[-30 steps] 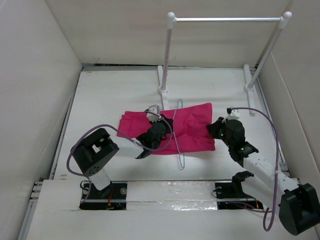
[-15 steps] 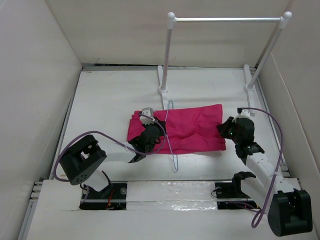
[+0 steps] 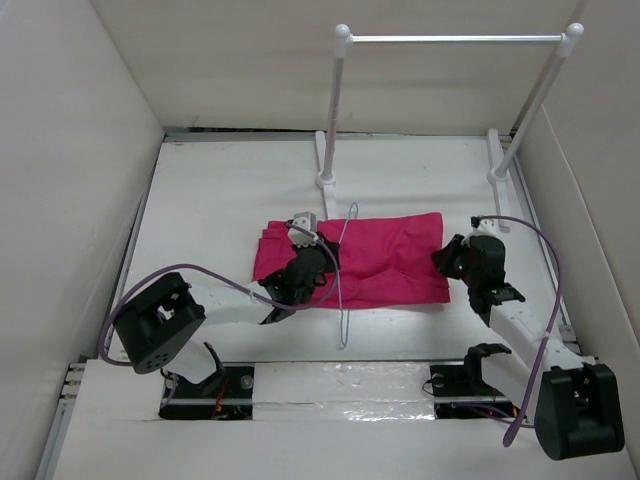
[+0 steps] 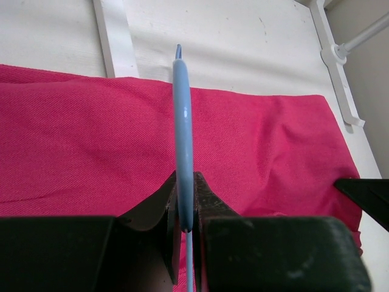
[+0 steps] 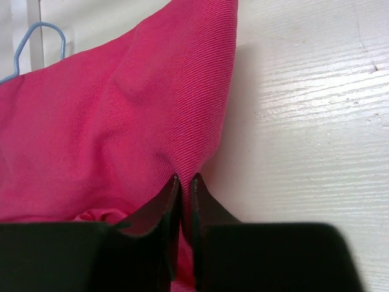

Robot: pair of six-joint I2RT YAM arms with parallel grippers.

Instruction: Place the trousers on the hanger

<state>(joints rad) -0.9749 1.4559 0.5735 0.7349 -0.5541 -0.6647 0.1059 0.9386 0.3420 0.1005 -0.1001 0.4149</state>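
The magenta trousers (image 3: 385, 258) lie spread flat across the middle of the table. The pale-blue wire hanger (image 3: 340, 300) stands on edge across them, one end towards the rack. My left gripper (image 3: 318, 268) is shut on the hanger's wire (image 4: 183, 121), holding it over the left part of the cloth (image 4: 79, 140). My right gripper (image 3: 447, 262) is shut on the right edge of the trousers (image 5: 121, 121), with cloth pinched between the fingertips. One end of the hanger shows at the far left of the right wrist view.
A white-posted rack with a silver bar (image 3: 455, 40) stands at the back, its feet (image 3: 326, 170) just behind the trousers. White walls enclose the table on the left, right and back. Purple cables loop from both arms.
Over the last second the right arm pulled the trousers rightward. In the last half second the hanger shifted slightly; the arms barely moved.
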